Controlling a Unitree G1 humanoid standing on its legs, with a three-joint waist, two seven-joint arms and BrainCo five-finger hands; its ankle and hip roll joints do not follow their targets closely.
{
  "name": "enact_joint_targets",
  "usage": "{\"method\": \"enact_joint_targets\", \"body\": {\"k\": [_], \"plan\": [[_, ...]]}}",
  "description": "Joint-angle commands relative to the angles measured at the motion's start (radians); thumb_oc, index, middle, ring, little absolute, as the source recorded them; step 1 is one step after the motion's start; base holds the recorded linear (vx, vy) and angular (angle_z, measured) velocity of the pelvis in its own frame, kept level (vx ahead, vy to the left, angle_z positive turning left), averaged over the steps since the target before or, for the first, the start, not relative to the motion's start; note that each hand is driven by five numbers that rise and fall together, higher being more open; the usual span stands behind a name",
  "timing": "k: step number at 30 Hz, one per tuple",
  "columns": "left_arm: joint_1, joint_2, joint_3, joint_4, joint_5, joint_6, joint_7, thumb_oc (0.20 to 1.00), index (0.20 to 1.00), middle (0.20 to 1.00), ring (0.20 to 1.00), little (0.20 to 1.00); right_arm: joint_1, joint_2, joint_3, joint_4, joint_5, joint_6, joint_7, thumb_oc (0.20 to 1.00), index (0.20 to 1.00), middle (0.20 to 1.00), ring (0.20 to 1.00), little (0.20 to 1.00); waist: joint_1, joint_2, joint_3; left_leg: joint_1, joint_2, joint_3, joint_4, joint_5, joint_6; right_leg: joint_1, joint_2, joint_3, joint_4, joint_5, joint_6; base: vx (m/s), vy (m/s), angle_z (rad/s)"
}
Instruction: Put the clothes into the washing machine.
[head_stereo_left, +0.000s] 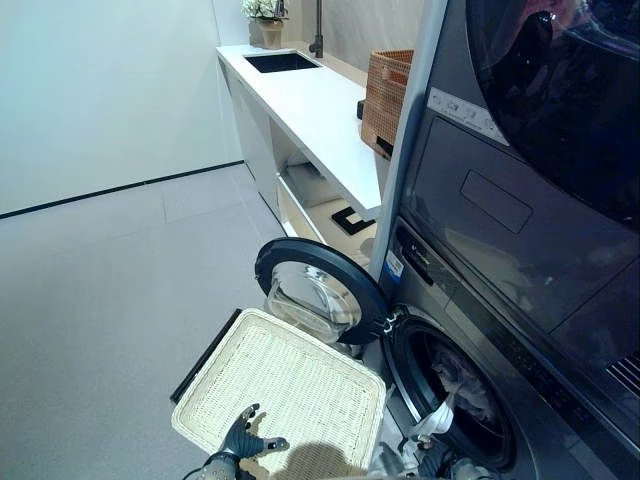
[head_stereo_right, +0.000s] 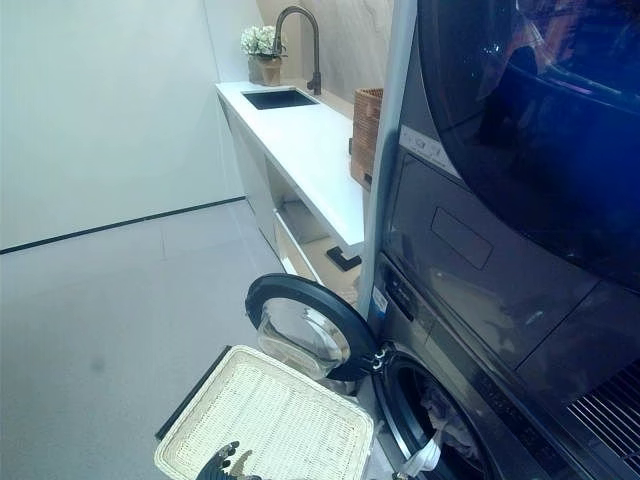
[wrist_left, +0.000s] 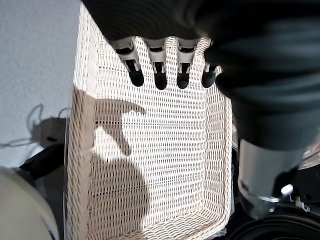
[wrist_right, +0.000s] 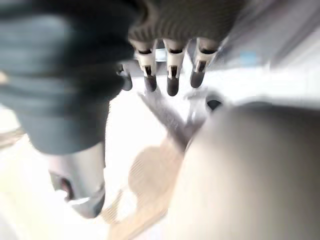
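The white wicker basket (head_stereo_left: 285, 385) stands raised above the floor in front of the washing machine (head_stereo_left: 480, 300), and no clothes lie in it (wrist_left: 150, 165). The round door (head_stereo_left: 318, 290) is swung open to the left. Inside the drum lie clothes (head_stereo_left: 462, 385), and a white piece (head_stereo_left: 437, 418) hangs over the lower rim. My left hand (head_stereo_left: 243, 437) hovers over the basket's near edge, open, its fingers (wrist_left: 160, 75) straight and holding nothing. My right hand (wrist_right: 172, 75) is low by the drum opening, open with straight fingers, nothing in it.
A second machine (head_stereo_left: 560, 90) is stacked above the washer. Along the far wall runs a white counter (head_stereo_left: 310, 110) with a black sink (head_stereo_left: 282, 62), a tap (head_stereo_right: 300, 40), a flower pot (head_stereo_right: 262, 55) and a brown wicker basket (head_stereo_left: 385, 95). Grey floor (head_stereo_left: 110, 300) spreads to the left.
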Motion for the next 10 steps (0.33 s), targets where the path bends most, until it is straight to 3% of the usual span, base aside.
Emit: {"method": "enact_joint_targets", "body": {"k": [1,8,10], "plan": [[-0.069,-0.004,0.022,0.011,0.047,-0.034,0.011,1.000,1.000,1.000,1.000,1.000,-0.065,0.029,0.032,0.036,0.026,-0.049,0.113,1.000,1.000,1.000,1.000,1.000,-0.009,-0.019,0.044,-0.012,-0.030,-0.054,0.016,-0.006,0.022,0.048,-0.011,0.038,0.055,-0.064,0.032,0.10,-0.016,0.04],[-0.066,-0.016,0.005,0.014,0.069,-0.038,0.005,1.000,1.000,1.000,1.000,1.000,-0.071,0.039,0.021,0.036,0.006,-0.052,0.084,1.000,1.000,1.000,1.000,1.000,-0.016,-0.016,0.033,0.004,-0.028,-0.057,0.009,-0.006,0.018,0.068,-0.005,0.039,0.043,-0.068,0.029,0.03,-0.011,0.02],[-0.066,-0.019,-0.013,0.012,0.053,-0.045,-0.018,1.000,1.000,1.000,1.000,1.000,-0.074,0.038,0.021,0.035,-0.038,-0.058,0.009,1.000,1.000,1.000,1.000,1.000,-0.021,-0.014,0.031,0.005,-0.027,-0.057,0.010,-0.006,0.017,0.070,-0.003,0.043,0.042,-0.070,0.028,0.00,0.000,0.00]]}}
